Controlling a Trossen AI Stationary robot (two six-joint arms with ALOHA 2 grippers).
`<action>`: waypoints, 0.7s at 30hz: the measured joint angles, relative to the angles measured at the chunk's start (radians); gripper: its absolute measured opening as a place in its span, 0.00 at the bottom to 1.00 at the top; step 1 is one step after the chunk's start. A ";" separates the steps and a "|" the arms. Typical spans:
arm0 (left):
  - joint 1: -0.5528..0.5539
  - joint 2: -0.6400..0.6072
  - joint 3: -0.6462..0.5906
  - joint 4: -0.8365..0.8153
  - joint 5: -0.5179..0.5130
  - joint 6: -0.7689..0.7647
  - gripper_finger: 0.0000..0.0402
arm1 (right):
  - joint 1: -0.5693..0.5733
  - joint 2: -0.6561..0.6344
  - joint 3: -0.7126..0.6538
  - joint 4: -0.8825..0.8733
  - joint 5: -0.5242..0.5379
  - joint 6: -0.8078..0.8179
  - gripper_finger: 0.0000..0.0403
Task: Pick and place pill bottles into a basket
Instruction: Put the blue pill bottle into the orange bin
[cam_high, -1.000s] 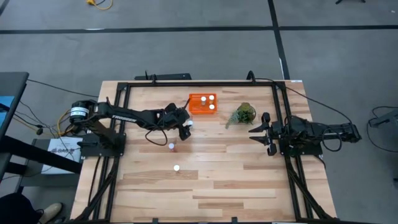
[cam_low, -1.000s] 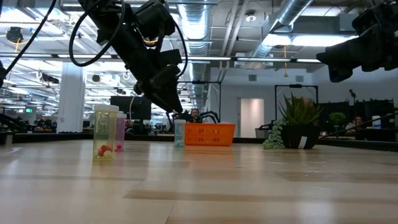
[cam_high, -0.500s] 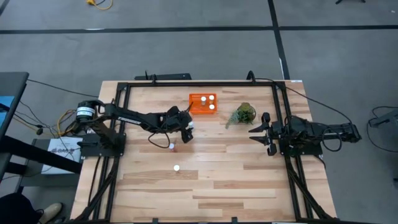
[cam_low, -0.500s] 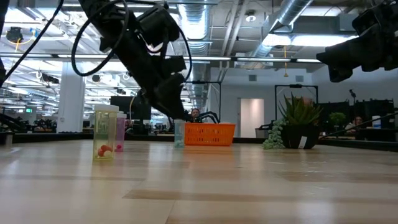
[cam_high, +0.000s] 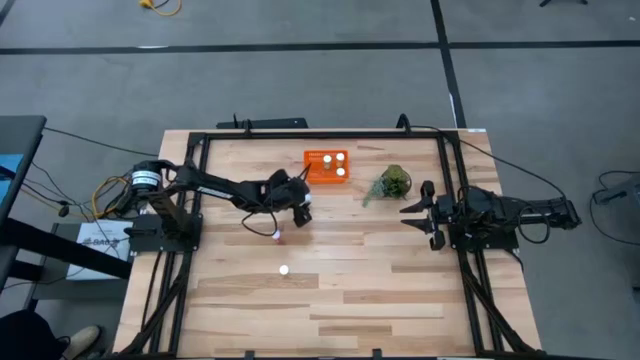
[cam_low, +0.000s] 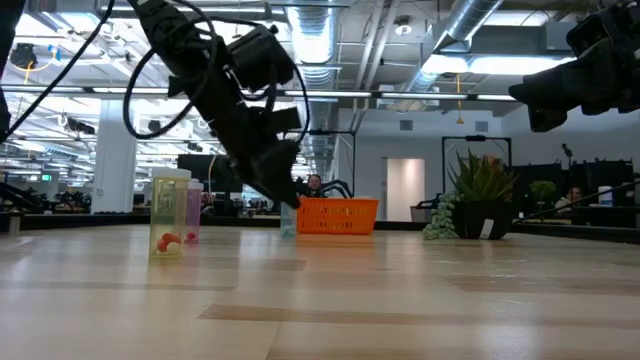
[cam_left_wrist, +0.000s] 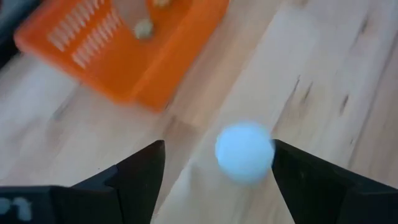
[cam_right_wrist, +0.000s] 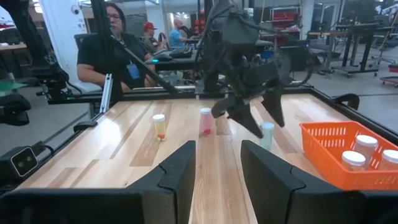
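My left gripper (cam_high: 299, 207) is open and hangs low over a pale pill bottle (cam_left_wrist: 244, 152) that stands on the table just in front of the orange basket (cam_high: 327, 167). In the left wrist view its fingers (cam_left_wrist: 140, 171) stand on either side of the bottle's white cap, apart from it. The basket holds three white-capped bottles. Two more bottles stand upright on the table (cam_high: 275, 236) (cam_high: 284, 269). My right gripper (cam_high: 425, 215) is open and empty at the table's right side.
A green leafy plant (cam_high: 392, 183) stands right of the basket, between it and my right gripper. A black frame (cam_high: 320, 133) runs around the table's edges. In the right wrist view a person (cam_right_wrist: 121, 46) sits beyond the table's left edge.
My left gripper has gone down toward the pale bottle in front of the basket, and its fingers now reach down around the bottle's cap. The bottles and the basket have stayed in place.
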 joint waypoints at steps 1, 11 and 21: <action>0.001 0.007 -0.002 -0.008 -0.001 0.001 0.69 | 0.000 0.000 0.000 0.000 0.000 0.000 0.30; 0.002 0.030 -0.001 0.047 -0.005 0.019 0.63 | 0.000 0.007 0.001 -0.001 0.000 0.000 0.30; 0.001 0.030 -0.001 0.058 0.026 0.032 0.36 | 0.000 0.007 0.001 -0.001 0.001 0.000 0.30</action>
